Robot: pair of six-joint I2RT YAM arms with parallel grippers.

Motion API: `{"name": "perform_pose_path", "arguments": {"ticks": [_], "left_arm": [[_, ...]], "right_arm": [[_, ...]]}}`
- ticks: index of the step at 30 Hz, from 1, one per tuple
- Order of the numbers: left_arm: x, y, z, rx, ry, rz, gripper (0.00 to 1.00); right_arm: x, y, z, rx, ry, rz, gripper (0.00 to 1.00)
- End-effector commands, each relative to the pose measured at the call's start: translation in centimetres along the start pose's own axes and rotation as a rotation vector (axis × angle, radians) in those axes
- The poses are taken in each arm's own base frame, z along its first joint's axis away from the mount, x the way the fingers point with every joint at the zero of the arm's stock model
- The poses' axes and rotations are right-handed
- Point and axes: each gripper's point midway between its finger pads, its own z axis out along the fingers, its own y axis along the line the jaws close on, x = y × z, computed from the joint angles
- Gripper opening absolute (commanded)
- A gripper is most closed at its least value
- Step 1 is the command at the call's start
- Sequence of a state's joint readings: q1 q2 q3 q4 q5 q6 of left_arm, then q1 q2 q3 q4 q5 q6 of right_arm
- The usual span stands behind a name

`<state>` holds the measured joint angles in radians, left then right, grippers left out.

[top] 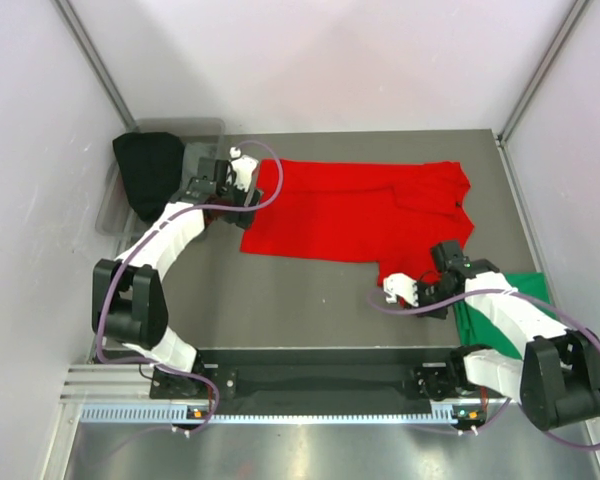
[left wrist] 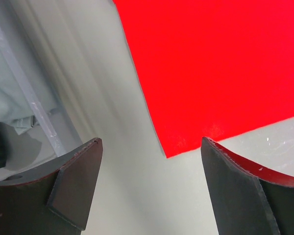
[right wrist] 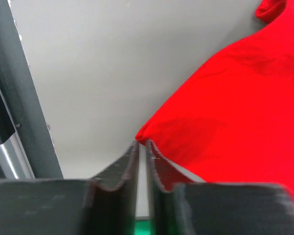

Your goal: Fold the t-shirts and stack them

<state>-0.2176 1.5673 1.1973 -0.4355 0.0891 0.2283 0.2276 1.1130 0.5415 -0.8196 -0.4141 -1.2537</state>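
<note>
The red t-shirt (top: 350, 215) lies spread flat across the back of the table, with its sleeves bunched at the right. My left gripper (top: 242, 188) is at the shirt's left edge. In the left wrist view it (left wrist: 151, 143) is open and empty, and the shirt's near corner (left wrist: 206, 73) lies just beyond the jaws. My right gripper (top: 446, 258) is at the shirt's near right corner. In the right wrist view it (right wrist: 142, 143) is shut, its tips pinching a bunched corner of the red cloth (right wrist: 235, 103). The green t-shirt (top: 525, 295) lies by the right edge, partly under my right arm.
A clear tray (top: 115, 205) holding a black cloth (top: 145, 170) stands at the back left, close to my left gripper. Its rim shows in the left wrist view (left wrist: 41, 115). Pale walls close in the table on three sides. A dark frame bar runs along the front edge.
</note>
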Motion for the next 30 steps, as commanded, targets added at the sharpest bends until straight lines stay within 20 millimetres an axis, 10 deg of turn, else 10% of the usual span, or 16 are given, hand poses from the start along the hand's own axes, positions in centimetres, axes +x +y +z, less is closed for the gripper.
{"name": "perform_pose_path", "arguments": {"ticks": [1, 11, 16, 30], "left_arm": [[0.5, -0.6, 0.4, 0.049, 0.046, 0.013, 0.86], [6.1, -1.3, 1.8, 0.108, 0.323, 0.029, 0.79], [6.5, -1.7, 1.9, 0.131, 0.342, 0.014, 0.81], [8.3, -1.1, 5.5, 0.104, 0.449, -0.023, 0.64]], "right_arm": [[-1.3, -0.9, -1.1, 0.016, -0.018, -0.006, 0.06], [-3.8, -2.3, -6.7, 0.243, -0.078, 0.031, 0.00], [-3.4, -1.7, -5.6, 0.243, -0.091, 0.060, 0.41], [-2.5, -2.1, -3.6, 0.213, -0.073, 0.083, 0.42]]}}
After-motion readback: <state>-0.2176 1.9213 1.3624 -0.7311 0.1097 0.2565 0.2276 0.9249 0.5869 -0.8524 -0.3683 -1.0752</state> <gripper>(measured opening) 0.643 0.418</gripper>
